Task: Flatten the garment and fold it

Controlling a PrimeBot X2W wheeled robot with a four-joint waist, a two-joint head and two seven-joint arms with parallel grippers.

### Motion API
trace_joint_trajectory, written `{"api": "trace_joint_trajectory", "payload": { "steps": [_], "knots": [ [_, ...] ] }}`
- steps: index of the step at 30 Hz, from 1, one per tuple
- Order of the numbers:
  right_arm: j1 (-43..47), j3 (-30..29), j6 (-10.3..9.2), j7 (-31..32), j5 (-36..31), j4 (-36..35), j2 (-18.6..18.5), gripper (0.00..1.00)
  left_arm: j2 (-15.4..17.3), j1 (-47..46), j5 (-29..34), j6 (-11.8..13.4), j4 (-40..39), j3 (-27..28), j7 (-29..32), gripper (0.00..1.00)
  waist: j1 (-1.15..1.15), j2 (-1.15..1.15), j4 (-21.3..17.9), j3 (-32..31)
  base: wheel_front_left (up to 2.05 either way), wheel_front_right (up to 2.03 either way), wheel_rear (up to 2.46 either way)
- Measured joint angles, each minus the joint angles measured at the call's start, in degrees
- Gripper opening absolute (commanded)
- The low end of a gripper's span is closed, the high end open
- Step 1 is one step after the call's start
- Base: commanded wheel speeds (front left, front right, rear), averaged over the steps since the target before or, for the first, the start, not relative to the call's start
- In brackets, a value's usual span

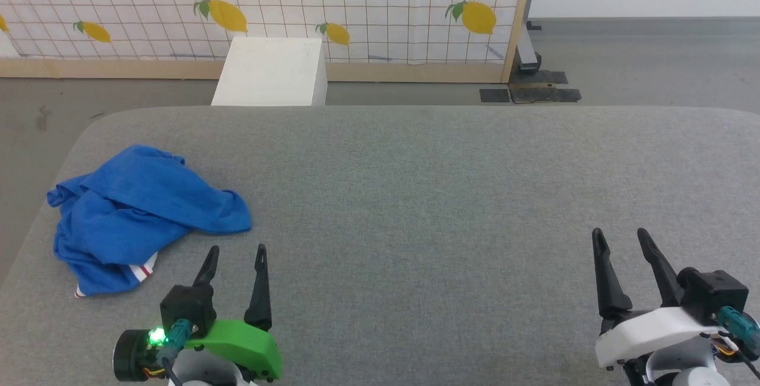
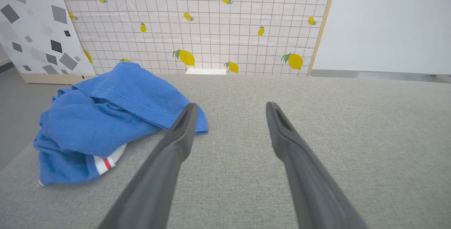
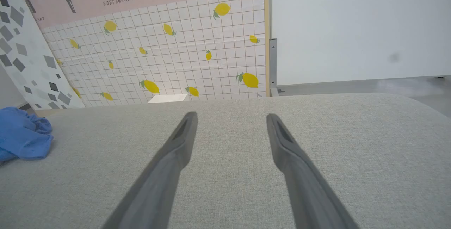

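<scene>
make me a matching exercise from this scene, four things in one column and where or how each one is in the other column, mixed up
Things:
1. garment
2. left gripper
3. right gripper
4. white box

Place or state:
a. open, over a bare stretch of the grey surface, lower right of the head view
b. beyond the grey surface's far edge
c. crumpled in a heap at the grey surface's left side
d. open, close beside the blue heap

Pairs: 1-c, 2-d, 3-a, 4-b
</scene>
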Motion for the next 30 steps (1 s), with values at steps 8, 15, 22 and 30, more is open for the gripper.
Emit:
{"api": "trace_joint_trajectory", "payload": {
  "steps": [8,15,22,30],
  "knots": [
    [0.01,0.03,0.00,-0.80,0.41,0.81,0.00,1.00,0.00,0.01,-0.54,-0.18,0.65,0.21,-0.80,1.00,0.00,0.00,0.73,-0.10,0.00,0.00,0.00],
    [0.01,1.00,0.00,-1.75,0.73,1.58,0.01,1.00,0.00,0.09,-1.01,-0.15,0.93,0.89,-1.79,1.00,0.00,0.00,2.78,-0.32,0.00,0.00,0.00],
    [0.01,3.42,0.00,-3.09,0.66,3.44,0.04,1.00,0.00,1.08,-1.33,0.08,1.09,2.77,-3.10,1.00,0.00,0.00,8.89,-0.72,0.00,0.00,0.00],
    [0.00,5.22,0.00,-3.83,0.67,4.90,0.07,1.00,0.04,2.07,-1.49,0.19,1.08,3.89,-3.83,1.00,0.00,0.00,14.50,-1.29,0.00,0.00,0.00]
  ]
}}
